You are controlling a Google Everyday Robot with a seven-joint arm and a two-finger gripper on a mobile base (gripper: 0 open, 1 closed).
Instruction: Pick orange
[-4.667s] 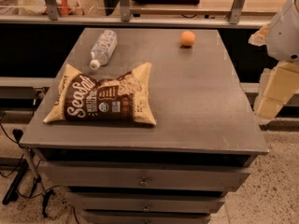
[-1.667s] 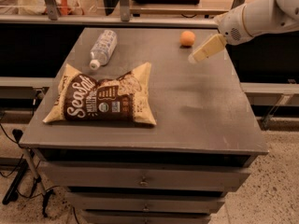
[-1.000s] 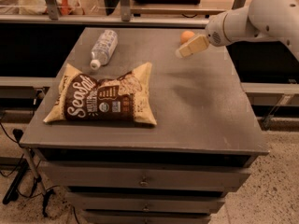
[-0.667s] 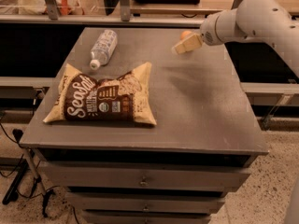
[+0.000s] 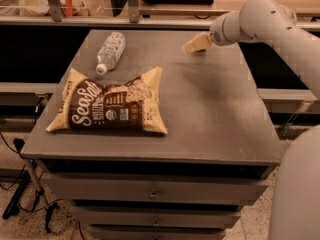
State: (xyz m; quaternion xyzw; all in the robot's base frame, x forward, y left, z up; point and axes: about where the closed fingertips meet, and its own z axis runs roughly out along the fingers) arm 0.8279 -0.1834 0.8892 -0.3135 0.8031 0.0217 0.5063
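My gripper (image 5: 195, 44) reaches in from the right over the far right part of the grey cabinet top (image 5: 210, 114), low above the surface. The orange does not show; the gripper covers the spot at the far edge where it lay. The white arm (image 5: 270, 19) comes in from the upper right.
A brown and cream chip bag (image 5: 111, 105) lies flat at the left middle of the top. A clear plastic bottle (image 5: 109, 50) lies on its side behind it at the far left. A shelf with clutter runs behind the cabinet. Drawers (image 5: 150, 194) are below.
The gripper has swung in from the right edge, moved left and toward the far edge, and now sits over the orange, which showed earlier and is now covered.
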